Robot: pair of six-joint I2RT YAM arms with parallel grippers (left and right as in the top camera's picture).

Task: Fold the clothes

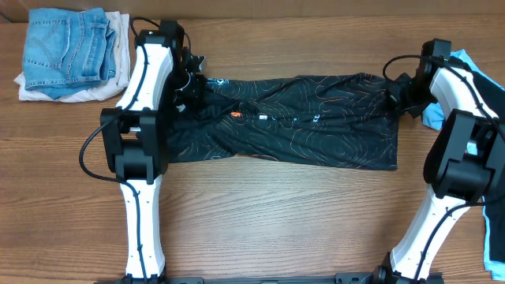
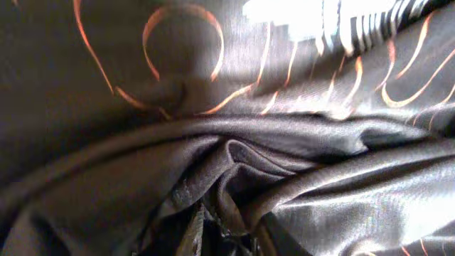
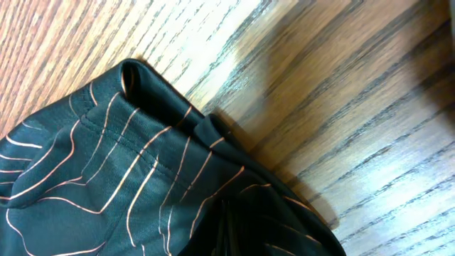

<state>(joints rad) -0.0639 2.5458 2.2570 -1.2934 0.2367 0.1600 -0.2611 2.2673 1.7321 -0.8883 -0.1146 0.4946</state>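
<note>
The black jersey point(image 1: 316, 126) with thin orange contour lines lies folded into a long band, stretched across the table between my two grippers. My left gripper point(image 1: 192, 85) is part open at its bunched left end. In the left wrist view the fabric point(image 2: 213, 142) fills the frame and gathers into the jaws point(image 2: 227, 238). My right gripper point(image 1: 397, 99) is shut on the jersey's right end. In the right wrist view the cloth point(image 3: 106, 178) pulls into the jaws point(image 3: 227, 235) just above the wood. A black-and-light-blue garment point(image 1: 435, 117) lies behind the right arm.
A stack of folded blue jeans on white cloth point(image 1: 67, 51) sits at the far left corner. More light-blue cloth point(image 1: 495, 229) shows at the right edge. Bare wooden table point(image 1: 284, 221) lies in front of the jersey.
</note>
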